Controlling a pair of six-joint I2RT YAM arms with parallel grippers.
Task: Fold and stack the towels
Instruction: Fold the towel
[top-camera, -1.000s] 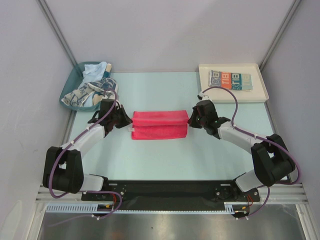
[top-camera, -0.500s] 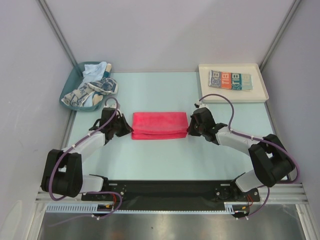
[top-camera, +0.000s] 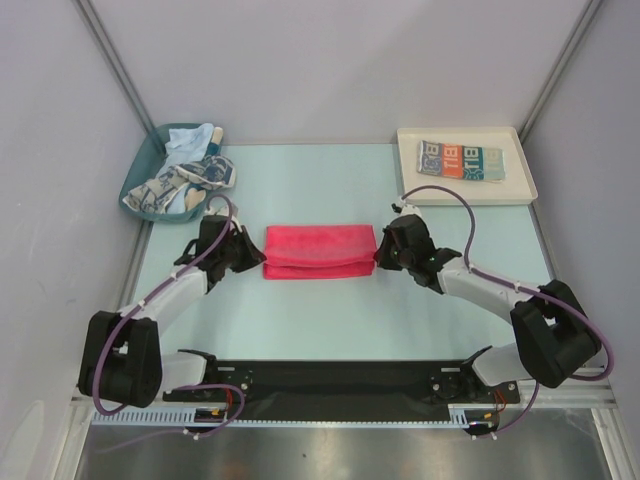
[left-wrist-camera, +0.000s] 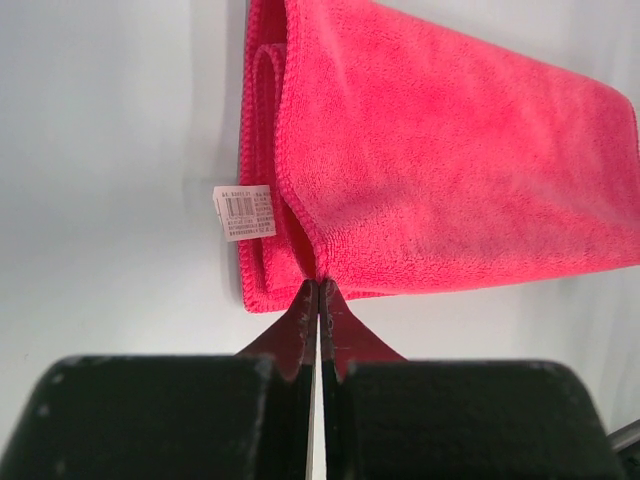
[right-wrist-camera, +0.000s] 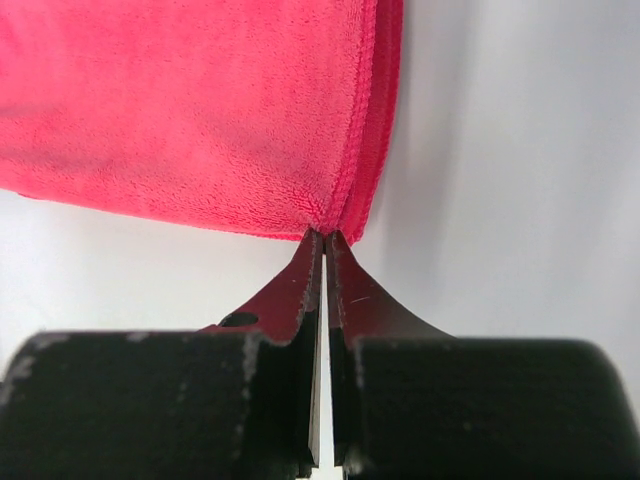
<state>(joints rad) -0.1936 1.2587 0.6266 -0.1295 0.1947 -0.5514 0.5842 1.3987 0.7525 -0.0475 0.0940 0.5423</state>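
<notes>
my left claw (left-wrist-camera: 318, 290) was pinched shut on the left edge of the red towel (top-camera: 318, 250), and my right claw (right-wrist-camera: 325, 238) was clamped the same way on its right edge. the towel lay folded on the table (top-camera: 330, 320), stretched between my two arms.

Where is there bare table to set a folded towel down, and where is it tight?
Free: the strip of table between the red towel and the arm bases, and the strip behind it, between teal bin and white tray. Crowded: the bin, heaped with towels, and both towel ends, where left gripper and right gripper pinch it.
</notes>
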